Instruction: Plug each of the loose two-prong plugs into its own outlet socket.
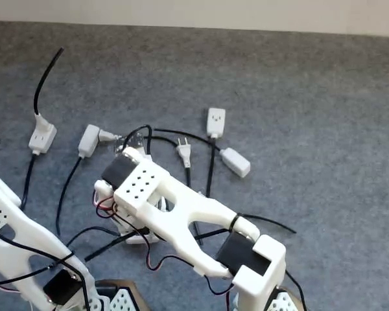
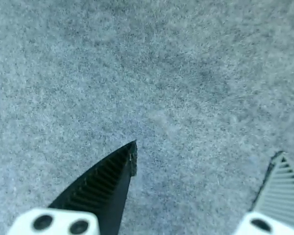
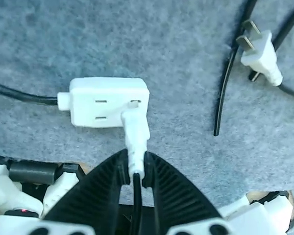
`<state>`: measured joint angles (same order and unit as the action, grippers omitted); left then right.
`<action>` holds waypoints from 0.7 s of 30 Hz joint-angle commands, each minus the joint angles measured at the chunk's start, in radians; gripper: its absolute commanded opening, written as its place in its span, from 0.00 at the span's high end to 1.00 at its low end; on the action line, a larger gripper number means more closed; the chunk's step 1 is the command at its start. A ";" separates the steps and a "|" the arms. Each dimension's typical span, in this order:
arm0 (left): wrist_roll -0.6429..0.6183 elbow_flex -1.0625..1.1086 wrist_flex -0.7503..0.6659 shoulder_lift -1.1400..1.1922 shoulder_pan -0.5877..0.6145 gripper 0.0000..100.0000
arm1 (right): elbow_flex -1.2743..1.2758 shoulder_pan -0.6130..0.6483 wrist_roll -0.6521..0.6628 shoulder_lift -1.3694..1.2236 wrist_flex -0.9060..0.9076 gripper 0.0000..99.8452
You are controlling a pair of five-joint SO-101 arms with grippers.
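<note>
With the right gripper (image 3: 135,159) clenched on a white plug (image 3: 135,129) whose prongs meet the outlet socket (image 1: 89,140) left of centre in the high view, and the left gripper (image 2: 206,156) spread empty over carpet (image 2: 137,58), a skewed push may slide the unanchored socket away instead of seating.

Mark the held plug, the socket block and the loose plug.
held plug (image 3: 136,137), right wrist view, its white body.
socket block (image 3: 88,95), right wrist view, its top face.
loose plug (image 3: 260,56), right wrist view, its white body.
</note>
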<state>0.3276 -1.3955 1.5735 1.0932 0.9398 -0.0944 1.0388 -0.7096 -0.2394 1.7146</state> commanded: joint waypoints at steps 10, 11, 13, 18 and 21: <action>-0.002 -0.048 0.011 -0.019 0.001 0.60 | 0.033 -0.016 -0.008 -0.001 -0.002 0.99; -0.002 -0.048 0.012 -0.019 0.001 0.60 | 0.041 -0.016 -0.006 -0.007 -0.021 0.99; -0.002 -0.048 0.026 -0.019 0.001 0.60 | 0.051 -0.016 -0.003 -0.024 -0.048 0.99; -0.002 -0.048 0.025 -0.019 0.002 0.60 | 0.058 -0.018 0.038 -0.036 -0.073 0.99; -0.002 -0.048 0.025 -0.019 0.002 0.60 | 0.051 -0.018 0.037 -0.033 -0.081 0.99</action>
<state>0.3276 -1.3955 1.5919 1.0932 0.9398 -0.0361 1.0280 -0.6912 -0.2700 1.6794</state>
